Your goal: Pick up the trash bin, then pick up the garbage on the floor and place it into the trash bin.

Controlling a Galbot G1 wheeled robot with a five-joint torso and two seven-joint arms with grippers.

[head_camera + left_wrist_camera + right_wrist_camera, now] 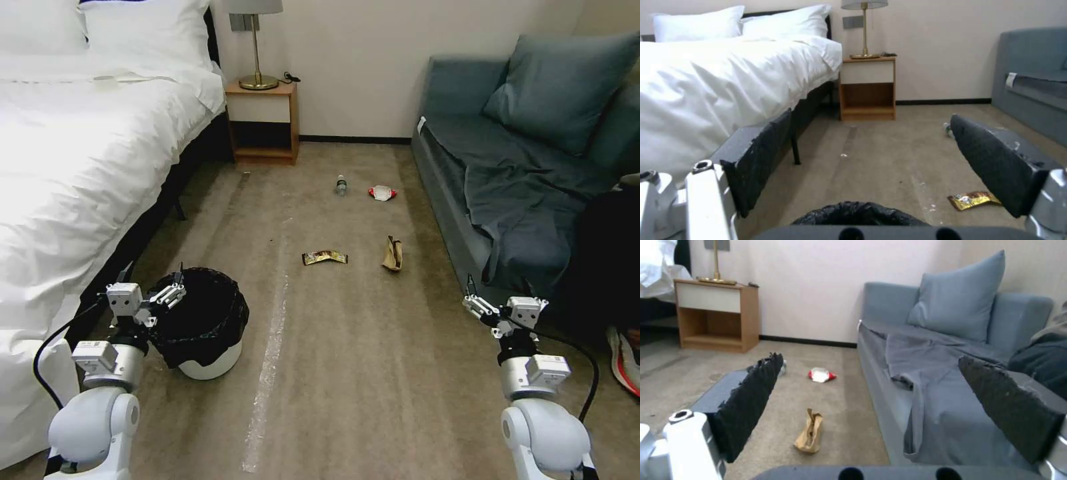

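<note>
Trash bin [860,213]: only the liner's top edge visible in left wrist view, body cut off. Bottle [947,130]: largely hidden behind left gripper finger [991,163]. Bottle [341,185] label illegible in head view. Shoe [625,360]: cropped at frame edge

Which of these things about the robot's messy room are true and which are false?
1. The trash bin has a black bag in it. True.
2. The left gripper is holding the bottle. False: its jaws are open and empty, above the bin's rim; the bottle lies on the carpet far ahead.
3. Four pieces of garbage lie on the floor. True: the bottle, the red-and-white wrapper, the gold wrapper and the paper bag.
4. The paper bag is on the sofa. False: it lies on the carpet beside the sofa.
5. The right gripper is shut. False: its jaws are open, with nothing in them.
</note>
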